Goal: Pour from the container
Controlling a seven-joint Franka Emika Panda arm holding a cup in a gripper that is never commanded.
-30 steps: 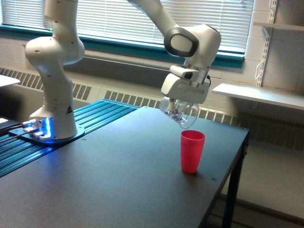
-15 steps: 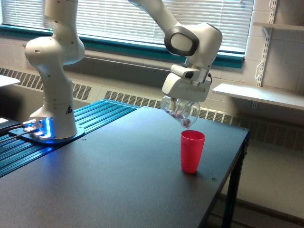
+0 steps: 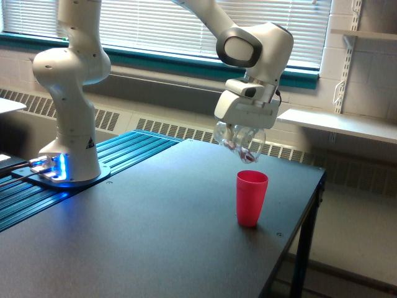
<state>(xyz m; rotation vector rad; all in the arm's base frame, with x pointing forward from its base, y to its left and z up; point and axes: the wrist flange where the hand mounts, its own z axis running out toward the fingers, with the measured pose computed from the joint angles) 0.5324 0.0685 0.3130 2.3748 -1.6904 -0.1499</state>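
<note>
A pink cup [image 3: 252, 198] stands upright on a dark table [image 3: 155, 236].

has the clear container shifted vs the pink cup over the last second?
Yes. The clear container in the tool has risen and edged toward the exterior view's right; the pink cup has stayed put, so the gap above its rim is wider.

Container above cup, arm base far left

The container [image 3: 242, 143] hangs in the gripper [image 3: 240, 138] above the cup [image 3: 251, 198] on the table [image 3: 142, 236]; the arm's base [image 3: 65, 167] stands toward the exterior view's left.
</note>
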